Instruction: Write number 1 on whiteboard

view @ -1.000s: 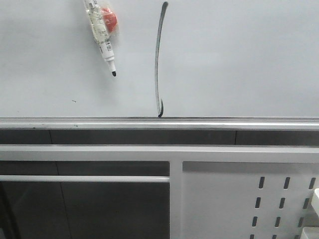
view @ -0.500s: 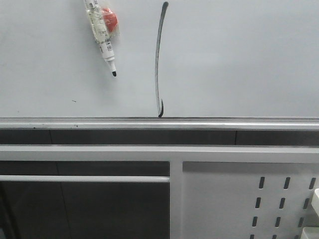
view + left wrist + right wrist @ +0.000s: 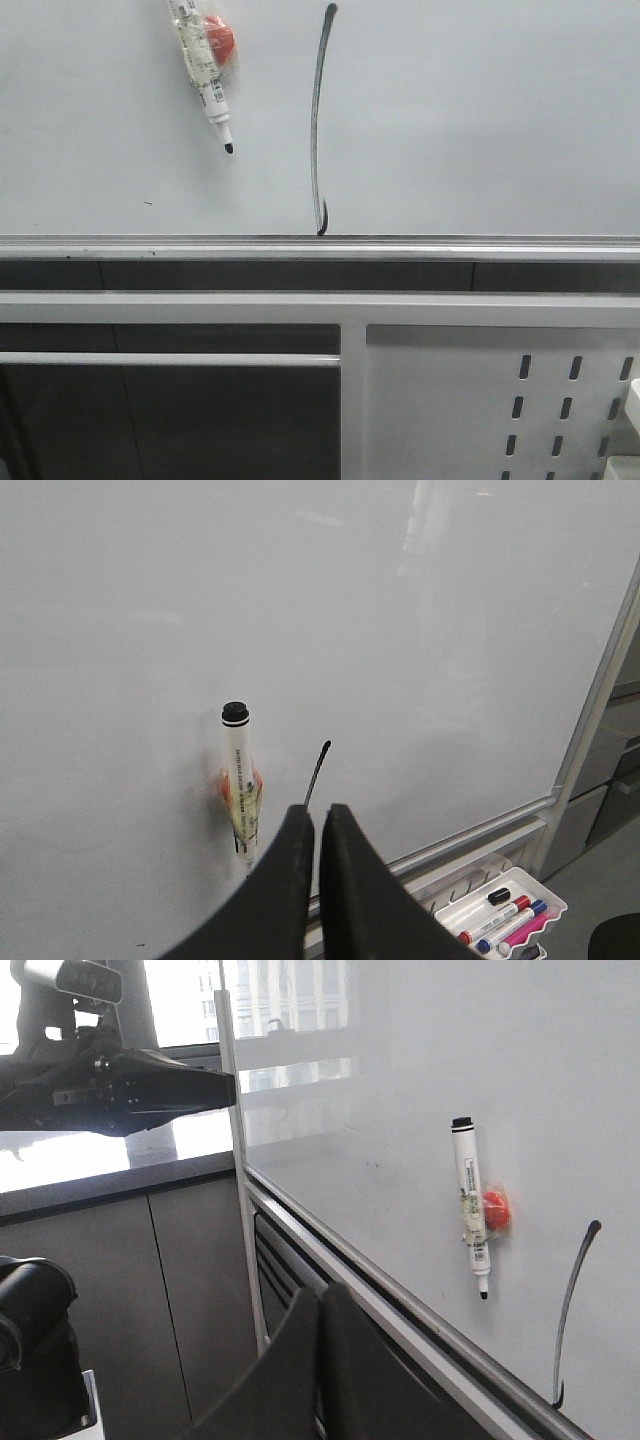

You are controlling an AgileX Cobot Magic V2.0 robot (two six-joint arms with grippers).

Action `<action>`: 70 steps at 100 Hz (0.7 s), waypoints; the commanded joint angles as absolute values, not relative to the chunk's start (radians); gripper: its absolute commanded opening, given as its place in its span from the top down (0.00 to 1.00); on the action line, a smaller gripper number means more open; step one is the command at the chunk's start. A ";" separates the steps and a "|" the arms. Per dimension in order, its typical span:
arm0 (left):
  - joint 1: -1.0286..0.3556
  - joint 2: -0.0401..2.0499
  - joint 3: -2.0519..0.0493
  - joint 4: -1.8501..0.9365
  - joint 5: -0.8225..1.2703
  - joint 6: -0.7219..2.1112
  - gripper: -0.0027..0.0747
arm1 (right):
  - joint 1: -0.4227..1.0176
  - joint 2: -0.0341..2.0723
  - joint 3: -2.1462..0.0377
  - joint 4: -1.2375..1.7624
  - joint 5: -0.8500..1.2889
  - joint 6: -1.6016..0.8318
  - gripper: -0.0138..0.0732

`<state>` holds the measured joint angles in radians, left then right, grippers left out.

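So the number 1 (image 3: pixel 317 120) is on the whiteboard (image 3: pixel 480 120), a long thin dark stroke, slightly bowed, with a little hook at the bottom that sits right above the silver rail (image 3: pixel 320 247). Just to its left a marker (image 3: pixel 203 72) hangs on the board, tip down and uncapped, stuck on by a red magnet (image 3: pixel 219 38). Neither gripper shows up in the front view. From the left wrist camera, the left gripper (image 3: pixel 314 825) has its two dark fingers pressed together with nothing between them, off the board, and the stroke's top end pokes out just beyond the fingertips, with the marker next to it. The right gripper (image 3: pixel 318 1305) is pinched closed and empty too, well away from the stroke, which sits further along the board past the marker.
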<state>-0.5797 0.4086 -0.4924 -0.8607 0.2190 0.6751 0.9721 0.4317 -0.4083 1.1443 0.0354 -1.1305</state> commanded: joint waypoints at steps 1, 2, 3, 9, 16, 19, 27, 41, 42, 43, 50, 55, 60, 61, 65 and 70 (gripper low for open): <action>-0.576 0.415 -0.521 -0.871 0.168 0.670 0.99 | 0.966 0.435 -0.432 1.138 0.000 -1.138 0.91; -0.576 0.415 -0.521 -0.871 0.168 0.670 0.99 | 0.966 0.435 -0.432 1.138 0.000 -1.138 0.91; -0.576 0.415 -0.521 -0.871 0.170 0.670 0.99 | 0.966 0.435 -0.432 1.138 0.000 -1.138 0.91; -0.576 0.415 -0.521 -0.843 0.166 0.682 0.99 | 0.966 0.435 -0.432 1.138 0.000 -1.138 0.91; -0.612 0.394 -0.499 -0.756 0.131 0.711 0.99 | 0.966 0.435 -0.432 1.138 0.000 -1.138 0.91; -0.623 0.385 -0.492 -0.721 0.126 0.718 0.99 | 0.966 0.435 -0.432 1.138 0.000 -1.138 0.91; -0.628 0.368 -0.448 -0.646 0.085 0.717 0.99 | 0.966 0.435 -0.432 1.138 0.000 -1.138 0.91; -0.580 0.284 -0.331 -0.580 -0.005 0.714 0.99 | 0.966 0.435 -0.432 1.138 0.000 -1.138 0.91; -0.576 0.271 -0.324 -0.573 -0.015 0.707 0.99 | 0.966 0.435 -0.432 1.138 0.000 -1.138 0.91; -0.572 0.265 -0.308 -0.567 -0.020 0.700 0.99 | 0.966 0.435 -0.432 1.138 0.000 -1.138 0.91; -0.527 0.199 -0.224 -0.431 -0.059 0.526 0.99 | 0.966 0.435 -0.432 1.138 0.000 -1.138 0.91; -0.490 0.156 -0.161 -0.279 -0.079 0.340 0.99 | 0.966 0.435 -0.432 1.138 0.000 -1.138 0.91; -0.459 0.122 -0.099 -0.157 -0.103 0.180 0.99 | 0.966 0.435 -0.432 1.138 0.000 -1.138 0.91; -0.455 0.113 -0.091 -0.133 -0.105 0.146 0.99 | 0.966 0.435 -0.432 1.138 0.000 -1.138 0.91; -0.431 0.093 -0.046 -0.103 -0.110 0.083 0.99 | 0.966 0.435 -0.432 1.138 0.000 -1.138 0.91; -0.404 0.065 -0.003 -0.105 -0.110 0.026 0.99 | 0.966 0.435 -0.432 1.138 0.000 -1.138 0.91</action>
<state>-0.4443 0.0950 -0.0414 -0.1794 -0.0167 0.1948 0.9721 0.4317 -0.4083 1.1443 0.0354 -1.1328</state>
